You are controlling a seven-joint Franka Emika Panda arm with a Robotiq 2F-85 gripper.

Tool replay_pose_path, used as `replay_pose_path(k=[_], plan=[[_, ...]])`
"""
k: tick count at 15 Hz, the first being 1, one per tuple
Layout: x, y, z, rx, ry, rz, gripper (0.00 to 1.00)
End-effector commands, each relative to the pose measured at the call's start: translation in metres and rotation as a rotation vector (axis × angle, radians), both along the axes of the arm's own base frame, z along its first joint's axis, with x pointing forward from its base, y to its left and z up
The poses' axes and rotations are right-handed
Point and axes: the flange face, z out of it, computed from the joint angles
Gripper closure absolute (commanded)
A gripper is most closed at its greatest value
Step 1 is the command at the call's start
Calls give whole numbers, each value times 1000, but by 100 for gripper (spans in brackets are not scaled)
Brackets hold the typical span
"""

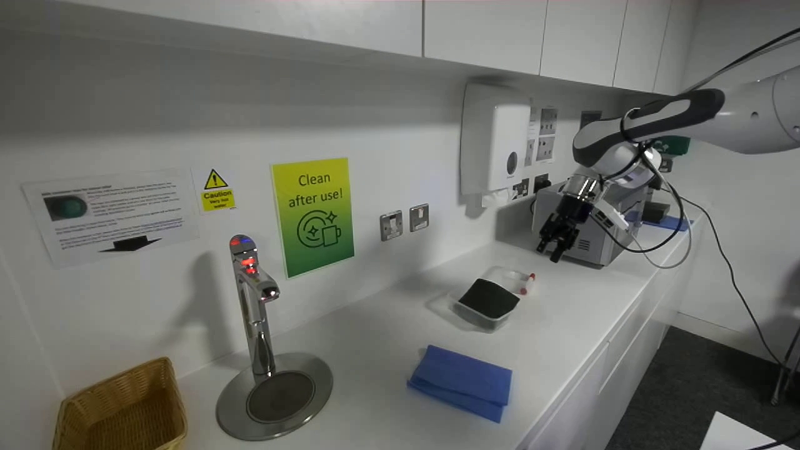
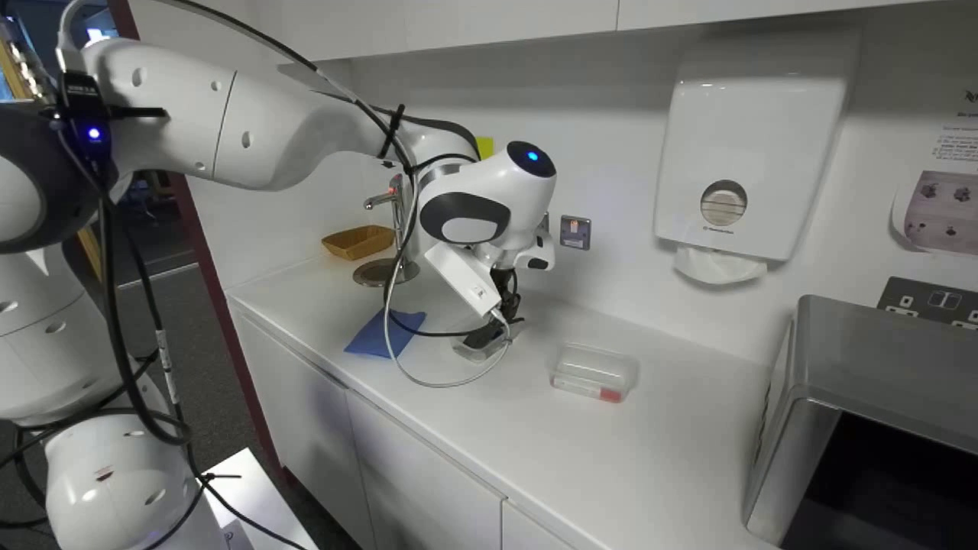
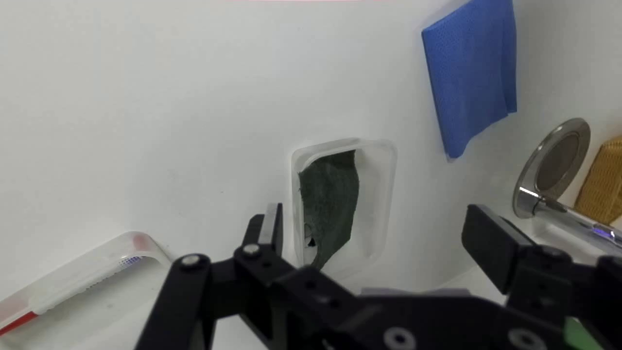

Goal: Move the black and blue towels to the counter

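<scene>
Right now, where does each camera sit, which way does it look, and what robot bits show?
Wrist view: on the wrist, looking down at the black towel in a clear tub; the open end effector shows.
Exterior view: near the tap, looking along the counter; part of the arm and end effector show.
Exterior view: near the grey box, looking back towards the tap; more of the arm shows.
Shared: both exterior views show the blue towel, tap and basket.

White tabletop [image 1: 375,350]. I count folded blue towel [image 1: 461,380] near clear tub [image 3: 373,209]; second clear tub [image 2: 593,368] near first. Round tap base [image 1: 280,397], wicker basket [image 1: 119,390] near it. Grey boxy appliance [image 2: 894,359].
</scene>
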Motion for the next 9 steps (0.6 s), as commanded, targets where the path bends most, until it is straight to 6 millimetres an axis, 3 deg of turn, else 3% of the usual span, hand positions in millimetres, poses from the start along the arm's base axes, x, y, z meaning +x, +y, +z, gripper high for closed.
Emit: replay_pose_path(k=[1,9], plan=[[24,-21,-3,64,-19,-57,0],[75,-31,-36,174,10,-103,0]])
